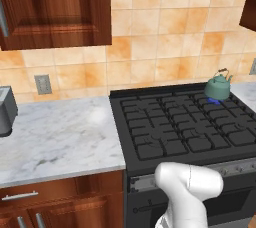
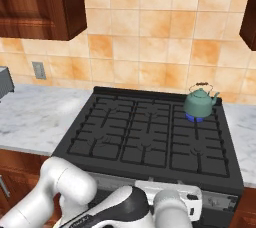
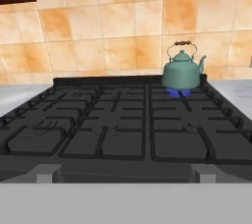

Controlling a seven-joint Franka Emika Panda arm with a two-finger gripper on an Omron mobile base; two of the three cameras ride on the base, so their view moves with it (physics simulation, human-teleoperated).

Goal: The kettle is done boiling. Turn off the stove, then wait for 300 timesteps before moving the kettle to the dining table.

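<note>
Nearest the lens in the hand view, the front grates of the stove (image 3: pixel 123 134) run edge to edge, with two grey gripper fingertips just visible at the front lip. Kettle (image 3: pixel 181 73): upright on the back right burner, close to the tiled wall, with a blue flame (image 3: pixel 177 92) showing beneath its base; the same blue glow appears under it in both base views. Arm (image 2: pixel 100 202): folded low in front of the range, hand level with the knob strip (image 2: pixel 220 201). Gripper: fingertips show at the bottom of the hand view, spread wide apart; by the rig's own reading the jaws stand fully apart, and nothing is held. Counter (image 1: pixel 55 132): marble, left of the range, with a grey appliance (image 1: pixel 6 109) at its far edge, possibly a toaster, though it is cropped. Progress: judged from the lit burner, the first step (turning off the flame) is not yet done; the wait and the carrying of the kettle to the dining table both remain. Which knob serves the back right burner cannot be read from these views.
</note>
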